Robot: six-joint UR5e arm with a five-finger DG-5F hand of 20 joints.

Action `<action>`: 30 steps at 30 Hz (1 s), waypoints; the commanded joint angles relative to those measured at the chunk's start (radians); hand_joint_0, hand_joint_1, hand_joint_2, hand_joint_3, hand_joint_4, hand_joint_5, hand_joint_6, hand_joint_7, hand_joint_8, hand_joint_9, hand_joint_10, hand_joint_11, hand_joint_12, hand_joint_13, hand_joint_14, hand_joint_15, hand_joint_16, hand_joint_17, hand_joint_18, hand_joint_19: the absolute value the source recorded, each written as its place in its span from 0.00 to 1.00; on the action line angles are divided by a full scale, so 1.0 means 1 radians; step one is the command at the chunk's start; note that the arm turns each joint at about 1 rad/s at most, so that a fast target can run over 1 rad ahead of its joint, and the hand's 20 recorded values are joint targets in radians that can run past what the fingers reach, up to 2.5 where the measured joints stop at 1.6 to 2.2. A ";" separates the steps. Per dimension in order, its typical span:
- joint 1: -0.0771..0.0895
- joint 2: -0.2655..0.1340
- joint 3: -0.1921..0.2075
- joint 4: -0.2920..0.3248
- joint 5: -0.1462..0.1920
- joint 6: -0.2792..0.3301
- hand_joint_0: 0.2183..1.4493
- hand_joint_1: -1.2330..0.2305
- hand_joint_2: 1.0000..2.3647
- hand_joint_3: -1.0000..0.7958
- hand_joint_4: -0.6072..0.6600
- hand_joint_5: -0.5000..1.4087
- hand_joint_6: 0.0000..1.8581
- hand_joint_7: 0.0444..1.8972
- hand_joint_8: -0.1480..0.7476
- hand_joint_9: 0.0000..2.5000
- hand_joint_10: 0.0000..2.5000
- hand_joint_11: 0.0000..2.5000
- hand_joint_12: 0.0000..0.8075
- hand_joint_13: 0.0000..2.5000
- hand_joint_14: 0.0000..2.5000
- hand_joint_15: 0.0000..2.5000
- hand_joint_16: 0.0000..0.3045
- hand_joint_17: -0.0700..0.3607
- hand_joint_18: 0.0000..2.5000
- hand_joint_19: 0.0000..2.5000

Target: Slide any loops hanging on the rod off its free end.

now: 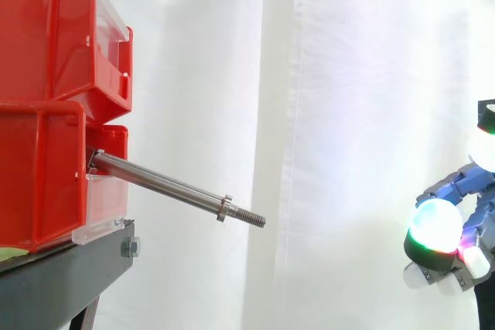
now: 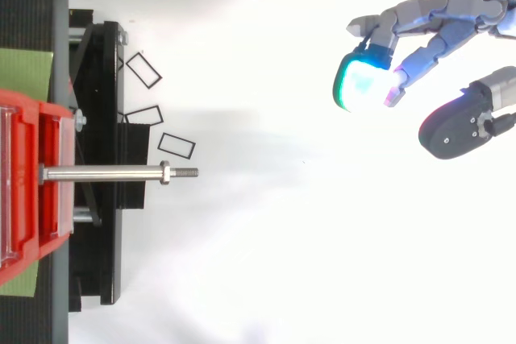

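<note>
**Hovering hand (image 2: 427,14) well apart from the rod (image 1: 166,185)**

We see the rod sticking out of the front of the lower red bin (image 1: 39,175), with a second red bin (image 1: 46,36) stacked on top of it. Both bins sit on the black stand (image 1: 69,268). In the side view the rod slopes gently downward toward the right. Its smooth metal shaft is bare up to a small collar (image 1: 224,208), and past that a short threaded tip (image 1: 251,217) forms the free end. From above, the rod runs straight out to the right over the edge of the stand.

The hand is at the right edge in both views, well apart from the rod's tip, with the white curtain (image 1: 348,113) behind the gap between them. Its fingers are loosely stretched out toward the rod and the thumb is held apart from them, so we read the hand as relaxed and holding nothing. The fingertips (image 1: 435,226) glow white, green and red. In the side view the hand hangs a little lower than the rod's free end.
</note>
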 commanded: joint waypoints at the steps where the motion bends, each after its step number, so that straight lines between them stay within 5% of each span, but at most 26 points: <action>1: 0.000 0.000 0.000 0.000 0.000 0.000 0.29 0.43 0.00 0.29 0.69 0.18 0.27 0.48 0.45 0.30 0.00 0.10 0.24 0.06 0.00 0.00 0.10 0.32 0.01 0.08; 30: 0.000 0.000 0.000 0.000 0.000 0.000 0.29 0.44 0.00 0.29 0.70 0.18 0.27 0.48 0.46 0.30 0.00 0.10 0.33 0.19 0.00 0.00 0.12 0.36 0.19 0.14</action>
